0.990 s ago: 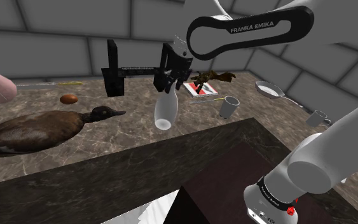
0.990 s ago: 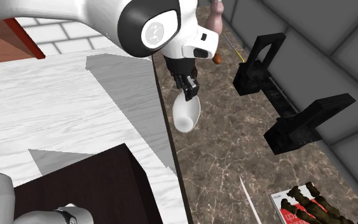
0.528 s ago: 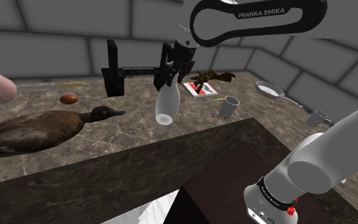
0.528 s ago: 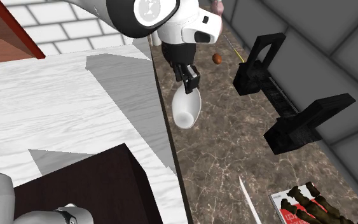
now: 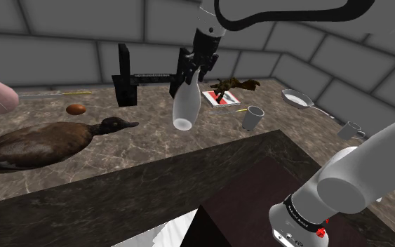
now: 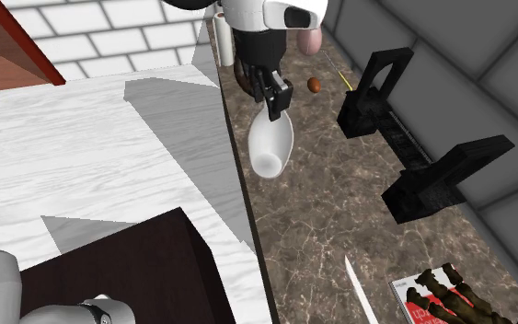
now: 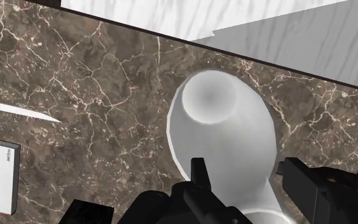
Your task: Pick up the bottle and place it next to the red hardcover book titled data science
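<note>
Status: pick is done, place is not.

Shoulder view, near to far:
- Dark stand (image 5: pixel 259 203) at 5 o'clock. Not in play.
- Duck (image 5: pixel 41 144) lies on the marble counter (image 5: pixel 139 151), 8 o'clock from the bottle and well apart from it.
- Bottle (image 5: pixel 185 109) hangs from the gripper (image 5: pixel 186 84) near picture centre. We judge it clear of the counter.
- The fingers (image 7: pixel 199 172) clamp its narrow end. The wide end points down, tipped slightly toward 7 o'clock.
- Grey cup (image 5: pixel 253 116) is at 3 o'clock from the bottle and 4 o'clock from the book.
- Book (image 5: pixel 220 99) lies flat on the counter at 2 o'clock from the bottle, near it. A brown figure (image 5: pixel 234 85) sits on it.
- Pan (image 5: pixel 297 98) is farther out at 3 o'clock.
- Black frame (image 5: pixel 127 84) is at 10 o'clock, by the wall.

Bottle look:
- It is plain white and smooth, with no label, and we cannot tell the material.
- In the wrist view the round dished base faces away from the hand, and the body swells out past the fingers.

Left to do:
- Carry toward 2 o'clock, lower, stand it on the counter just beside the book, then release.
- We judge the book's 8 o'clock side the easiest spot. The cup crowds the 4 o'clock side.
- The cover shows red and white, but we cannot read the title.
</note>
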`<control>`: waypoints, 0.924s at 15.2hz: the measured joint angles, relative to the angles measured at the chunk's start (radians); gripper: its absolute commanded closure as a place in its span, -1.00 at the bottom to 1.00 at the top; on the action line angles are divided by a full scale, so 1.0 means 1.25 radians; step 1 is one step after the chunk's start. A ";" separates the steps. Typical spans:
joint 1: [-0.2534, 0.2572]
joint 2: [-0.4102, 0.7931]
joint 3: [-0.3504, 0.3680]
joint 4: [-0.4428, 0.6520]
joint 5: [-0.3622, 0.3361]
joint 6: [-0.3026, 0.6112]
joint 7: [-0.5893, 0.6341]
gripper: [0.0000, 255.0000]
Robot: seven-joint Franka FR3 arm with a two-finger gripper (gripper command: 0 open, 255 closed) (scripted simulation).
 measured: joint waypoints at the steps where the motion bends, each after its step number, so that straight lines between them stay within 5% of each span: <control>1: 0.000 0.000 0.000 0.008 0.000 -0.008 0.001 1.00; 14: -0.002 0.013 -0.001 0.163 -0.004 -0.151 -0.001 1.00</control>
